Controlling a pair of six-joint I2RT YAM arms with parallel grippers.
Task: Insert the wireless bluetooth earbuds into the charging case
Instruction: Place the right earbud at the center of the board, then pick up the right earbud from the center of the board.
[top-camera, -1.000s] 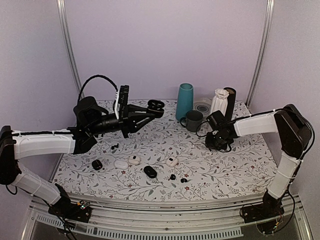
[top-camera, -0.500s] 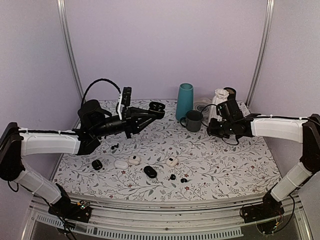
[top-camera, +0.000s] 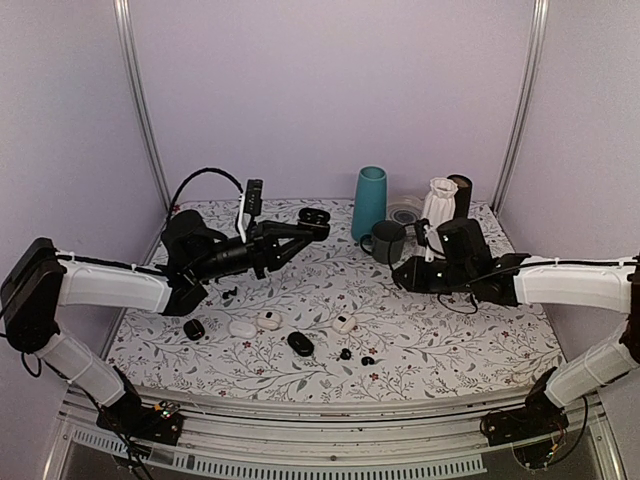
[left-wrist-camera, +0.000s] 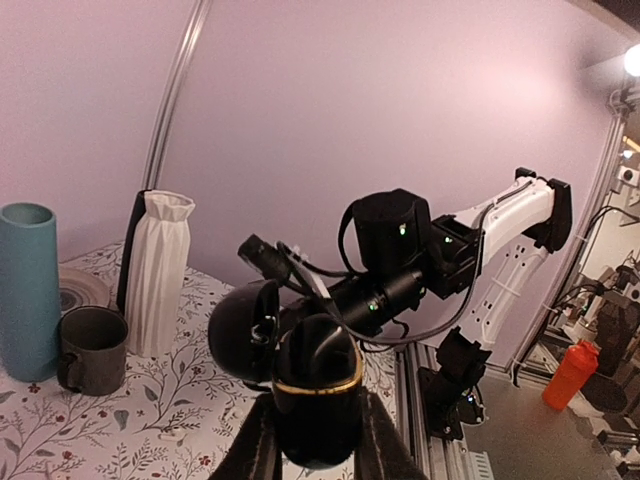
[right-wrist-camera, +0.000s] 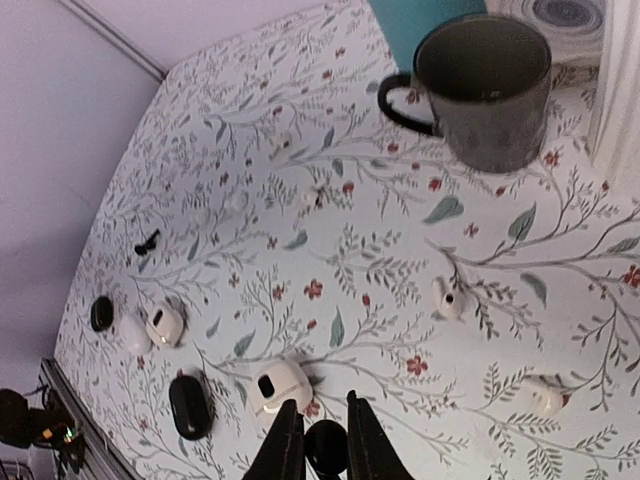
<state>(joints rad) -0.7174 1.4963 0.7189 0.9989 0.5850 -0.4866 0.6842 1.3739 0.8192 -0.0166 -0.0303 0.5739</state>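
My left gripper (top-camera: 296, 228) is shut on the base of a black charging case (top-camera: 313, 216) and holds it up over the back left of the table. In the left wrist view the gold-rimmed charging case (left-wrist-camera: 317, 385) sits between my fingers (left-wrist-camera: 250, 445) with its lid (left-wrist-camera: 243, 330) swung open to the left. My right gripper (right-wrist-camera: 325, 445) hangs above the table's middle, shut on a small glossy black earbud (right-wrist-camera: 327, 447). Two more black earbuds (top-camera: 345, 353) (top-camera: 368, 360) lie near the front edge. The right gripper (top-camera: 402, 276) is well right of the case.
White cases (top-camera: 344, 323) (top-camera: 268, 320) (top-camera: 242, 328) and black cases (top-camera: 300, 344) (top-camera: 194, 328) lie in a row at the front. A teal vase (top-camera: 370, 203), grey mug (top-camera: 387, 241), white pleated vase (top-camera: 437, 203) and black cylinder (top-camera: 462, 198) stand at the back. Small white buds (right-wrist-camera: 447, 298) lie loose.
The right arm has stretched out and carried its gripper up, then left toward the table's middle. The left arm has shifted slightly, still holding the open case aloft.
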